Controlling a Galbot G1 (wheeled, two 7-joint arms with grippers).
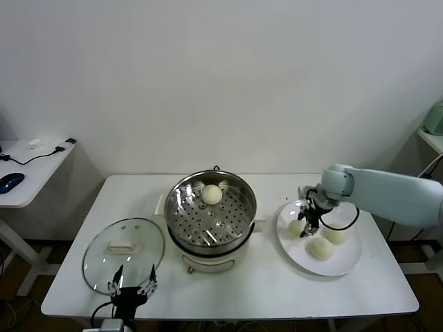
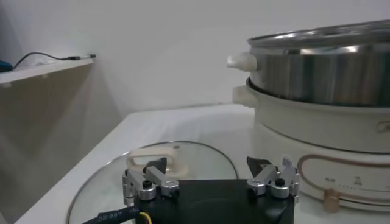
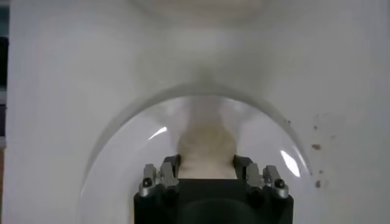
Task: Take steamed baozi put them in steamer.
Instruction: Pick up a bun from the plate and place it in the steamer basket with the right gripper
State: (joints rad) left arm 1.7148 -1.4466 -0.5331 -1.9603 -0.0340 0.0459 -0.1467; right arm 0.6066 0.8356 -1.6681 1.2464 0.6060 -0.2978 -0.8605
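One steamed baozi lies on the perforated tray of the steel steamer at the table's middle. Three more sit on the white plate to its right. My right gripper reaches down onto the plate and is shut on the leftmost baozi. In the right wrist view this cream bun fills the space between the jaws of the right gripper, still low over the plate. My left gripper is parked open at the front left.
The glass lid with a white handle lies flat left of the steamer, under the left gripper. From the left wrist, the lid and the steamer's wall show close by. A side desk stands far left.
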